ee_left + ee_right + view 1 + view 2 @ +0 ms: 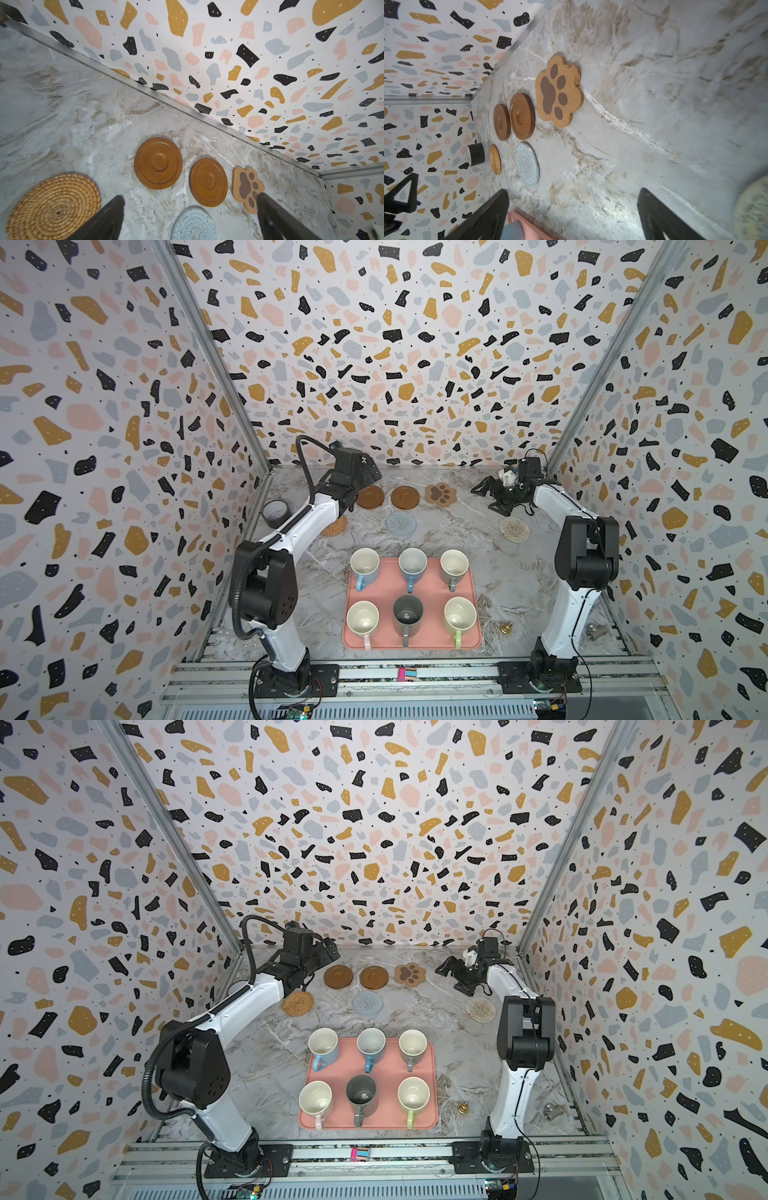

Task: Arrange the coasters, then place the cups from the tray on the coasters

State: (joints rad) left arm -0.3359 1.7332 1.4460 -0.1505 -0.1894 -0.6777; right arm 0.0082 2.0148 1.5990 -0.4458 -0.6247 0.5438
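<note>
The left gripper [189, 197] hangs wide open and empty near the wooden disc coasters [370, 497], upper centre in both top views. The right gripper [574, 192], just as wide and empty, hovers upper right, near the cream coaster [514, 529]. Six cups [365, 566] stand on the tray [432, 616], lower centre.

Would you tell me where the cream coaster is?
In both top views the cream coaster lies alone at right, beside the right arm, beyond the tray.
</note>
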